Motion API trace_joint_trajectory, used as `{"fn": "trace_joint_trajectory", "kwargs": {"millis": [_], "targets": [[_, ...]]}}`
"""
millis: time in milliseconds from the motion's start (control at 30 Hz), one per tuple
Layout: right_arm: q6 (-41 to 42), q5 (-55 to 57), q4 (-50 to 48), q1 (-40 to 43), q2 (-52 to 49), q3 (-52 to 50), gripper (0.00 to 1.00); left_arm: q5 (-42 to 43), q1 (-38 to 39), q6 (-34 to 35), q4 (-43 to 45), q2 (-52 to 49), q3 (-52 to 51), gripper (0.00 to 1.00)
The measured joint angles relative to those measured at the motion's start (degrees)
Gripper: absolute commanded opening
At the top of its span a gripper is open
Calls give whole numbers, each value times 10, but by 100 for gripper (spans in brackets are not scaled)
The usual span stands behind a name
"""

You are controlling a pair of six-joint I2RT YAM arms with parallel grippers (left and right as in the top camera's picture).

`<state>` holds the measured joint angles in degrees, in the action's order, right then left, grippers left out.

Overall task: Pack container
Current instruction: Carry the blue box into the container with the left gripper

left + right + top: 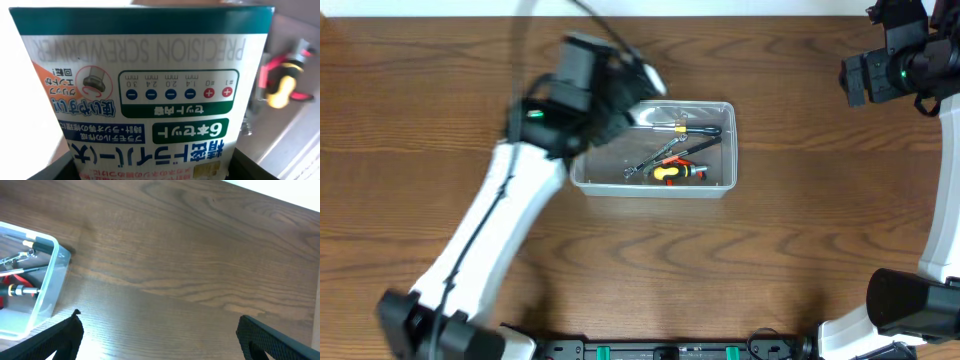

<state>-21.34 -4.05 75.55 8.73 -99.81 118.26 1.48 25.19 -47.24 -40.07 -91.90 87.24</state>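
I am holding the screwdriver box [150, 85] clamped between the jaws of the left gripper [155, 172]. The card face is filling the left wrist view, so I am judging clearance from overhead only.

Hazards as I am judging them:
- The box is hanging over the left end of the container [650, 191], close to its rim. A low or offset descent is risking a catch on that rim and a shift of the tub.
- The tools [670, 168] are lying across the floor of the container. A box released onto them is likely to sit tilted or proud of the rim.
- The card is smooth, so slipping in the grip is possible.

The container is lying mid-table, directly under and just right of the left gripper. The right gripper [160, 330] is hanging with jaws wide apart and empty, well away to the container's right.
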Motion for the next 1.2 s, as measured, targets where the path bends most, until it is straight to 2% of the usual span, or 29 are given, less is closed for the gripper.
{"fn": "trace_joint_trajectory", "kwargs": {"millis": [167, 300, 467, 533, 633, 767, 867, 1000, 1200], "targets": [[0, 0, 4, 0, 0, 0, 99, 0, 29, -66, 0, -91, 0, 6], [0, 0, 7, 0, 0, 0, 99, -2, 26, -85, -1, -169, 0, 6], [0, 0, 9, 0, 0, 0, 99, -4, 26, -92, -2, -217, 0, 7], [0, 0, 9, 0, 0, 0, 99, -3, 24, -94, 1, -220, 0, 24], [0, 0, 9, 0, 0, 0, 99, -3, 24, -94, 1, -221, 0, 42], [0, 0, 9, 0, 0, 0, 99, -3, 24, -93, 1, -221, 0, 59], [0, 0, 9, 0, 0, 0, 99, -3, 24, -93, 1, -221, 0, 62], [0, 0, 9, 0, 0, 0, 99, -3, 24, -92, 1, -221, 0, 77], [0, 0, 9, 0, 0, 0, 99, -4, 24, -91, -1, -232, 0, 80]]}}
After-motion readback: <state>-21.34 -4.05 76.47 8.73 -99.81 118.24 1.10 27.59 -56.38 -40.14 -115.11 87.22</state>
